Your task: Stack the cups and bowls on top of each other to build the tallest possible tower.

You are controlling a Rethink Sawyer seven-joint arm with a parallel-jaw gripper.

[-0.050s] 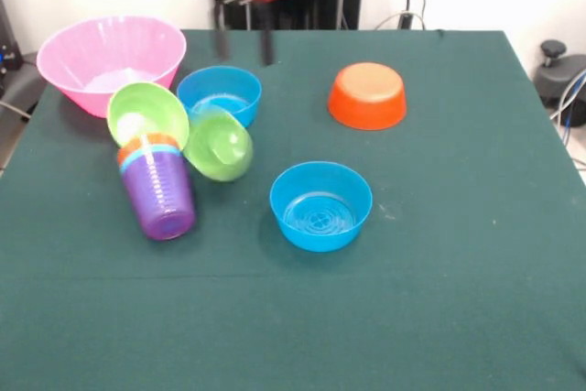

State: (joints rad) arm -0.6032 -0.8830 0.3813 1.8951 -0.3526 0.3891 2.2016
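Tower: the nested stack [156,180] is on the left side of the table, leaning or tipped so its purple base points toward the camera. Purple ridged cup [161,197] outermost, with light blue and orange rims peeking out above it and a yellow-green bowl [146,114] on top, mouth tilted up at us.

Green cup: ridged green cup [218,144] on its side just right of the stack, touching or nearly touching it, opening facing left and up.

Blue bowls: one smooth blue bowl [220,93] upright right behind the green cup, another blue bowl [320,205] upright and alone near the table's middle, with a moulded pattern in its bottom.

Orange bowl: upside down [367,95], flat base up, well apart from the rest on the right.

Pink bowl: big translucent pink bowl [110,61], faintly ribbed, upright at the far left, just behind the stack.

Gripper: blurred red head at the top, gripper [243,43] with two thin dark fingers hanging apart over the table, gripping nothing, just above the rear blue bowl.

Table: dark green cloth [439,299].
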